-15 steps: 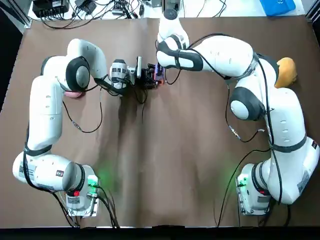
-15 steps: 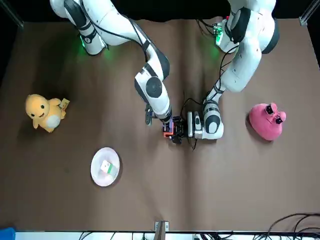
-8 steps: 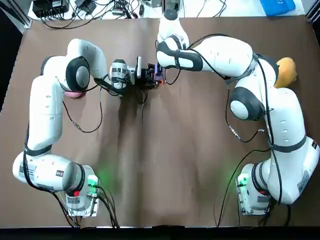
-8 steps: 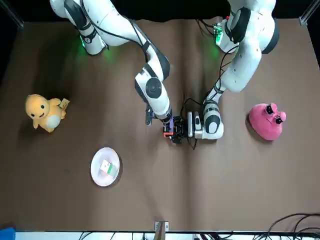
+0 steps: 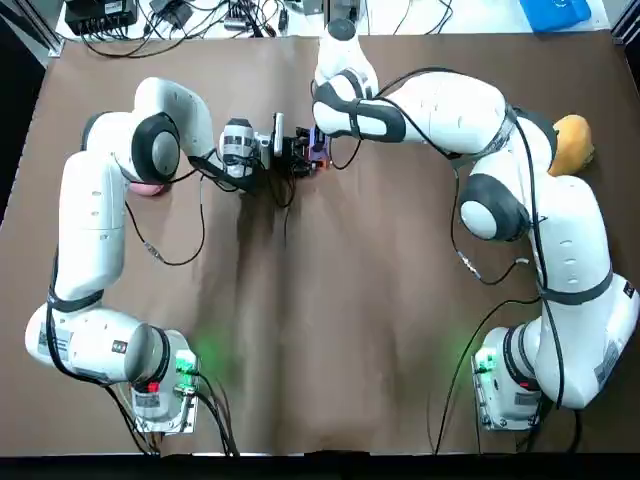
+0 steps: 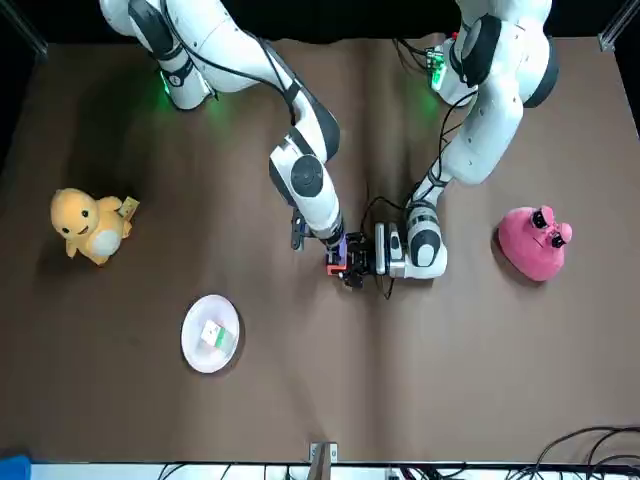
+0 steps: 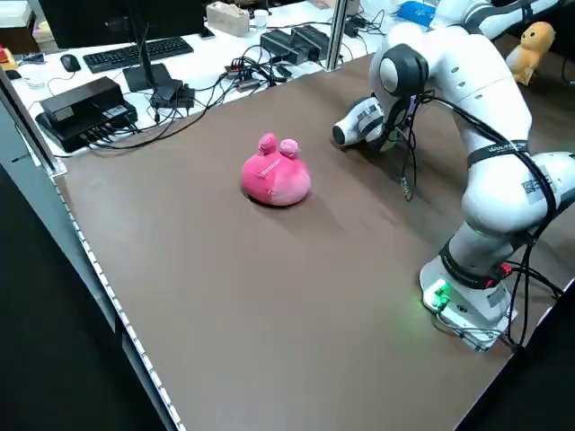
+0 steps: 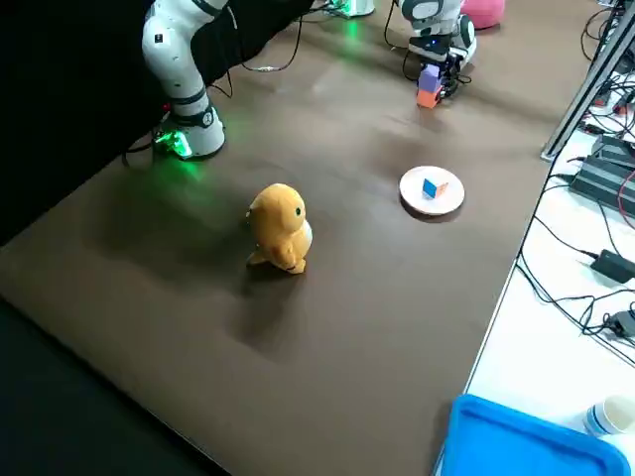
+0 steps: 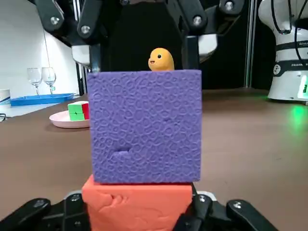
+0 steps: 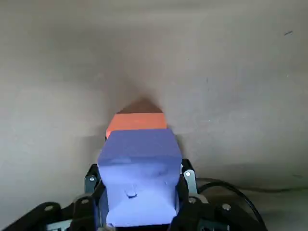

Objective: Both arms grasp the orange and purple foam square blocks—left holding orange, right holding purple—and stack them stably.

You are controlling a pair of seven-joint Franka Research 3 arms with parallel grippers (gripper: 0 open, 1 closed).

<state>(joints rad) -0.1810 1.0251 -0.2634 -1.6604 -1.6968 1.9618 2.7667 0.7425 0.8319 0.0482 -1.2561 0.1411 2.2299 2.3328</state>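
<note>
The purple foam block (image 9: 144, 125) rests squarely on top of the orange foam block (image 9: 137, 202), near the table's far middle. My left gripper (image 9: 139, 214) lies low along the table and is shut on the orange block (image 6: 334, 263). My right gripper (image 10: 139, 192) comes down from above and is shut on the purple block (image 10: 139, 168), with the orange block (image 10: 136, 121) showing beyond it. The right side view shows purple (image 8: 430, 77) stacked upright over orange (image 8: 428, 97). In the top view both grippers meet at the stack (image 5: 318, 152).
A pink plush (image 6: 535, 243) sits near the left arm's elbow. A yellow plush (image 6: 88, 226) stands off to the right arm's side. A white plate (image 6: 192, 345) with a small colourful cube lies on the far side of the stack. Cables and a blue bin (image 8: 526, 441) are beyond the table edge.
</note>
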